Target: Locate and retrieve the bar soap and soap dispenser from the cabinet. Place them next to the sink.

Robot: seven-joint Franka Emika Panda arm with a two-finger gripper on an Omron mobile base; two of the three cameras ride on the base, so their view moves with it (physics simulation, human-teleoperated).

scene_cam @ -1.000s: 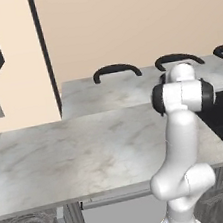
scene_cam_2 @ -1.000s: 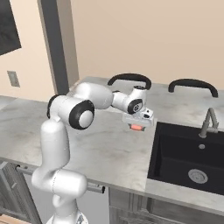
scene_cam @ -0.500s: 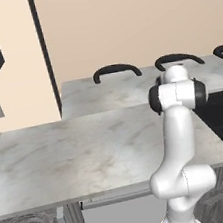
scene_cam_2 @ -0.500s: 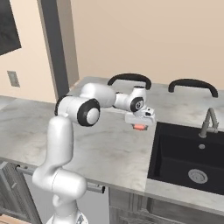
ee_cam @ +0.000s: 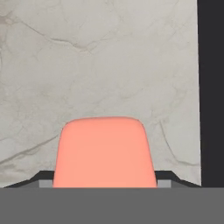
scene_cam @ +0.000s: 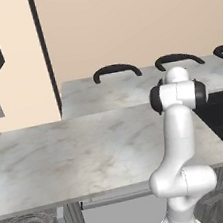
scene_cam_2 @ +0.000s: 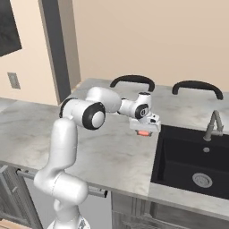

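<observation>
Bar soap is seen clamped in the gripper, with a dark finger tip showing on either side of its lower corners in the hand view. In the right base view, read from left to right, the white arm is seen rising from the lower left and reaching across the marble counter; the salmon-pink bar is carried under the hand, above the counter near the sink's left edge; the black sink lies to the right of it, with the faucet beyond.

The relation on which the coming move is judged to turn is that between the bar and the sink's left rim. In the hand view the bar is seen over bare marble, and the dark strip of the sink runs down the right edge, near the bar but apart from it. The bar's broad face is turned toward the camera. Whether it is touching the counter cannot be told from these pictures.

A placement next to the sink is judged to call for a straight lowering onto the marble, with no drift toward the basin, since a release too far that way could let the bar slide in.

1 of the 2 items is accounted for here.
</observation>
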